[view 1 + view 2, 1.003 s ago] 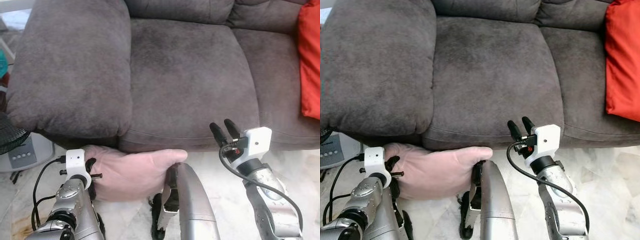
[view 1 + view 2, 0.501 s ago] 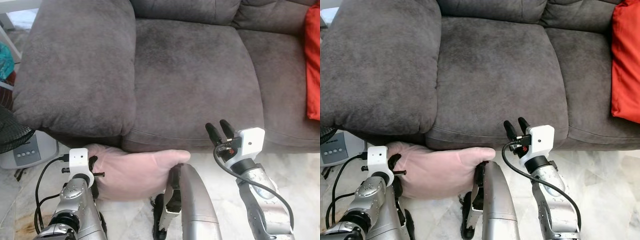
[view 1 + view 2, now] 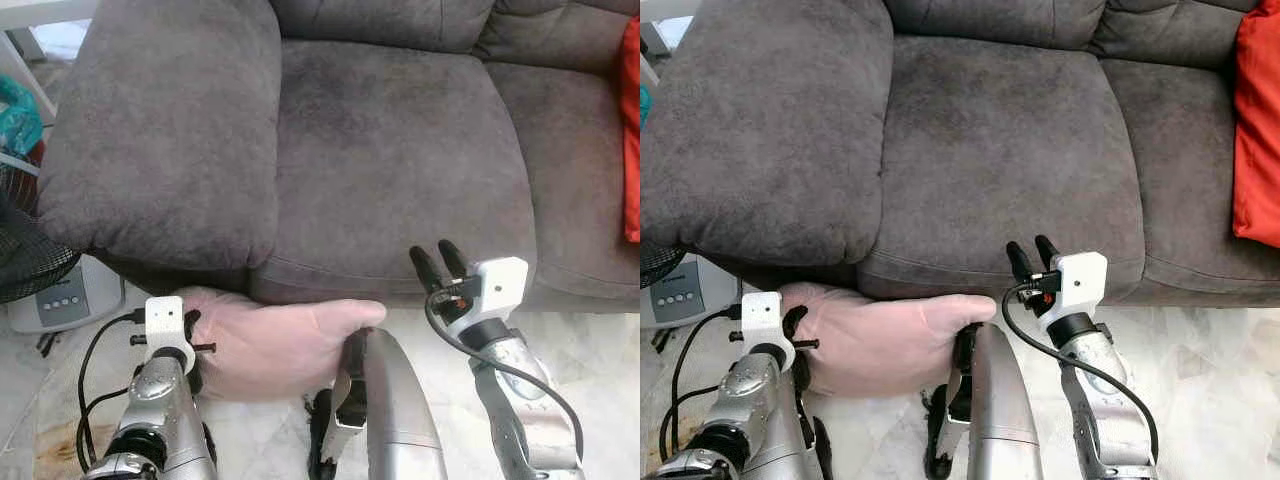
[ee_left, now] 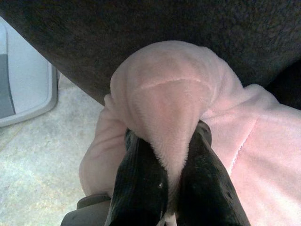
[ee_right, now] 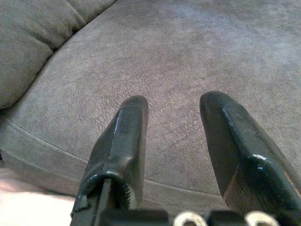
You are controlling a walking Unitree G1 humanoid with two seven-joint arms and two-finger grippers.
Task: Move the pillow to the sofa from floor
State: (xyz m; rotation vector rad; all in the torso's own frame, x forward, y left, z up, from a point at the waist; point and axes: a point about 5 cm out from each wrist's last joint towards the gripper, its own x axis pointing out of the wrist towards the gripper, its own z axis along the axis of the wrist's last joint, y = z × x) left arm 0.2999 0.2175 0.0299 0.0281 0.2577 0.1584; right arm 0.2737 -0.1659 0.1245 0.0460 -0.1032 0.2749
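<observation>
- The pink pillow (image 3: pixel 275 340) lies low against the front of the grey sofa (image 3: pixel 390 160), under the seat edge; its near part is hidden behind the robot's silver leg (image 3: pixel 395 410).
- The left gripper (image 4: pixel 164 188) pinches a fold of the pillow's plush between its two black fingers; the tips are buried in the fabric.
- The right gripper (image 5: pixel 176 141) hovers just before the sofa's seat front, fingers spread apart with nothing between them.
- A red cushion (image 3: pixel 1258 130) at the sofa's right end is cut off by the frame edge.
- A white fan base (image 3: pixel 60 300) stands left of the sofa's arm.
- Since the earlier frames the view has shifted slightly leftward across the sofa; the left gripper's hold on the pillow stays the same.
</observation>
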